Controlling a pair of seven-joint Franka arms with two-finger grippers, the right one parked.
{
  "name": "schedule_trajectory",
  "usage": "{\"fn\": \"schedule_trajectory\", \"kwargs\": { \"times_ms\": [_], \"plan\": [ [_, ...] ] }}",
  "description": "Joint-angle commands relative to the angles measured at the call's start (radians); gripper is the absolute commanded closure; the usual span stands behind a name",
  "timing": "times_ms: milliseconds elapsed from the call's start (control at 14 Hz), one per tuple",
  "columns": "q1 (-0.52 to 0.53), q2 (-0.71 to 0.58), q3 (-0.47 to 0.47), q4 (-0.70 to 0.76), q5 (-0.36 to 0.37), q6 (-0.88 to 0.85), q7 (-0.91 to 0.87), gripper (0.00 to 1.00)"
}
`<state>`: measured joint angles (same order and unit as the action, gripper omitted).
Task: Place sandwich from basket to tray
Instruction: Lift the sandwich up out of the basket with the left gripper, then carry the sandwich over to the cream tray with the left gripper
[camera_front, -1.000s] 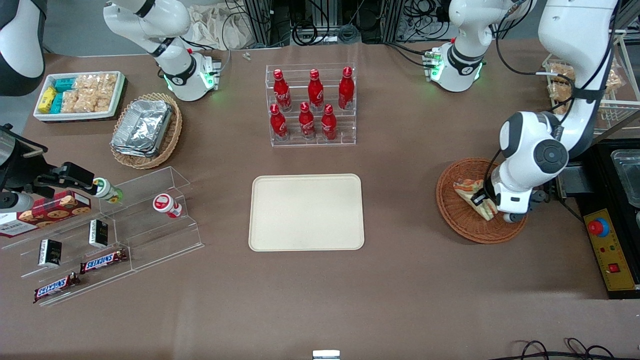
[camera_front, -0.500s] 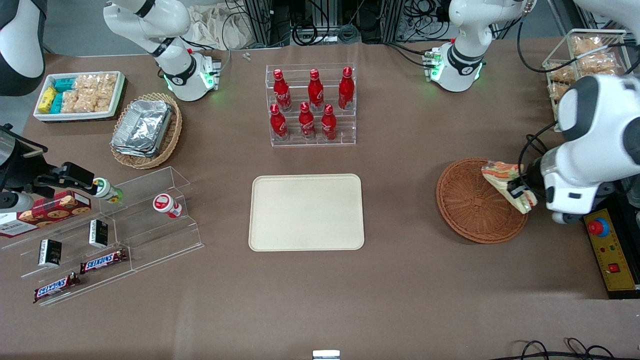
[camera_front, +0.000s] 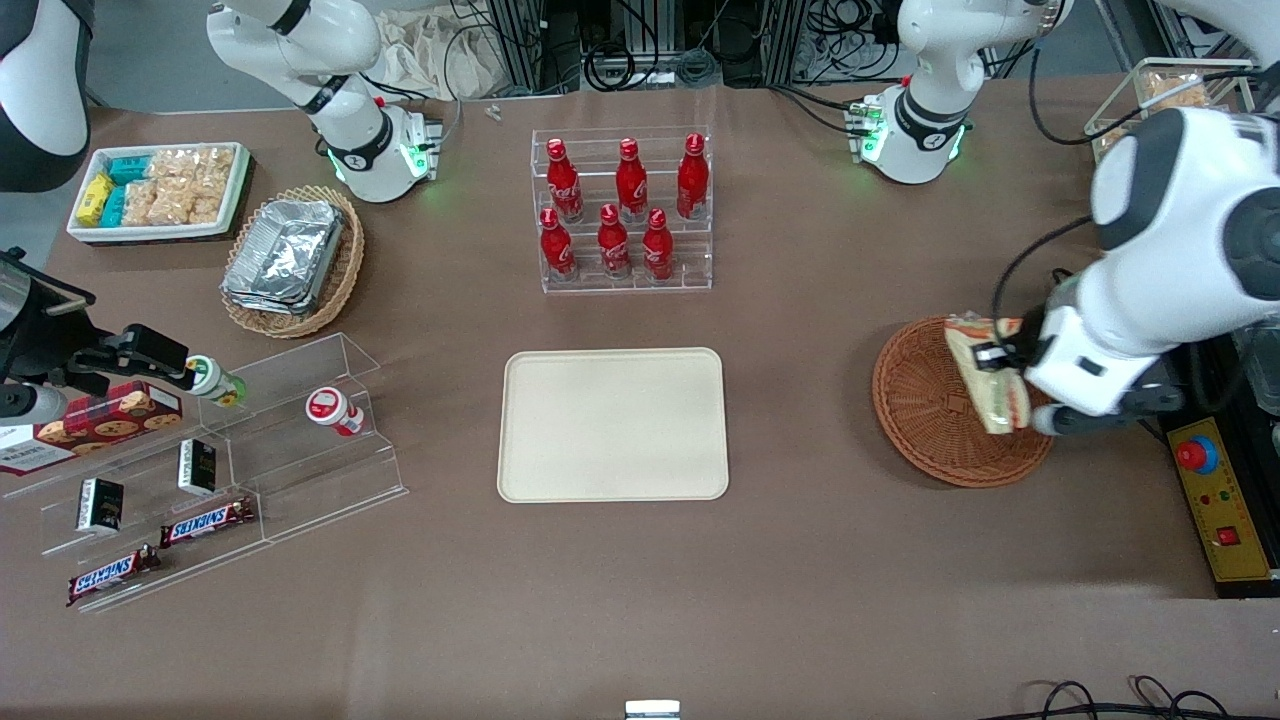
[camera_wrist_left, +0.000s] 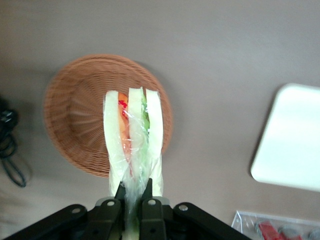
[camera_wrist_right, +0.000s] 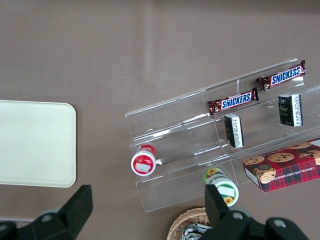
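My left gripper (camera_front: 1002, 357) (camera_wrist_left: 134, 189) is shut on the sandwich (camera_front: 985, 378) (camera_wrist_left: 133, 137), a plastic-wrapped wedge of white bread with orange, red and green filling. It hangs lifted in the air above the reddish-brown wicker basket (camera_front: 925, 418) (camera_wrist_left: 80, 110), over the basket's edge nearest the working arm's end of the table. The basket holds nothing else. The cream-beige tray (camera_front: 613, 423) (camera_wrist_left: 292, 137) lies flat at the table's middle, bare, well away from the gripper toward the parked arm's end.
A clear rack of red bottles (camera_front: 622, 210) stands farther from the camera than the tray. A yellow control box with a red button (camera_front: 1213, 490) sits by the basket. A snack rack (camera_front: 1170, 100) stands at the working arm's end. Clear stepped shelves with candy (camera_front: 210, 470) lie toward the parked arm's end.
The gripper has lifted the sandwich out of the basket and raised it high over the basket's edge. The tray has not moved.
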<state>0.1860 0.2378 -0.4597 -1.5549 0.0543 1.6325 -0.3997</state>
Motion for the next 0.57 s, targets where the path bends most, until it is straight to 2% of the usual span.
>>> {"fn": "schedule_trajectory", "kwargs": {
  "times_ms": [0, 143, 214, 357, 500],
  "plan": [
    [0.001, 0.05, -0.101, 0.026, -0.001, 0.038, 0.028, 0.99],
    [-0.017, 0.086, -0.163, 0.019, 0.013, 0.096, -0.028, 0.99],
    [-0.067, 0.112, -0.165, 0.022, 0.027, 0.122, -0.075, 0.99],
    [-0.153, 0.182, -0.165, 0.03, 0.102, 0.167, -0.164, 1.0],
    [-0.206, 0.242, -0.163, 0.048, 0.139, 0.219, -0.224, 1.0]
  ]
}}
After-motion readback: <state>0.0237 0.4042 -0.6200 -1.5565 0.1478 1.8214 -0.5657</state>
